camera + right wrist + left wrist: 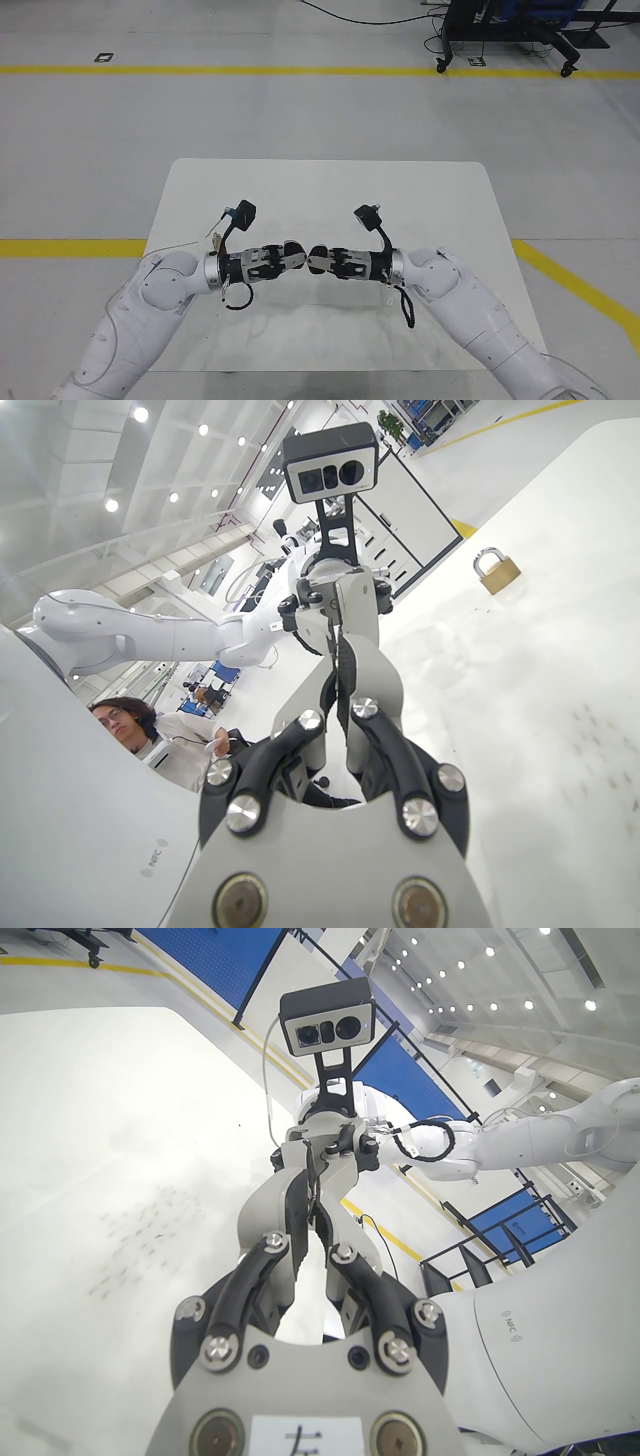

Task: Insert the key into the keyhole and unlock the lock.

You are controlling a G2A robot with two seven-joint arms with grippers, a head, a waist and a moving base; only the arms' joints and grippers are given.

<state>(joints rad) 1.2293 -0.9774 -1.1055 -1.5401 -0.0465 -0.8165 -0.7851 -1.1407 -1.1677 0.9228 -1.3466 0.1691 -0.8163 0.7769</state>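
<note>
The top view looks steeply down on the bench [330, 190] from above, the arms meeting toward 6 o'clock. Each wrist camera sits close behind its own jaws, facing the other's: right wrist camera [327, 1017], left wrist camera [330, 462]

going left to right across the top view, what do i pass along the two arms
left arm → left wrist camera → left gripper → right gripper → right wrist camera → right arm
</note>
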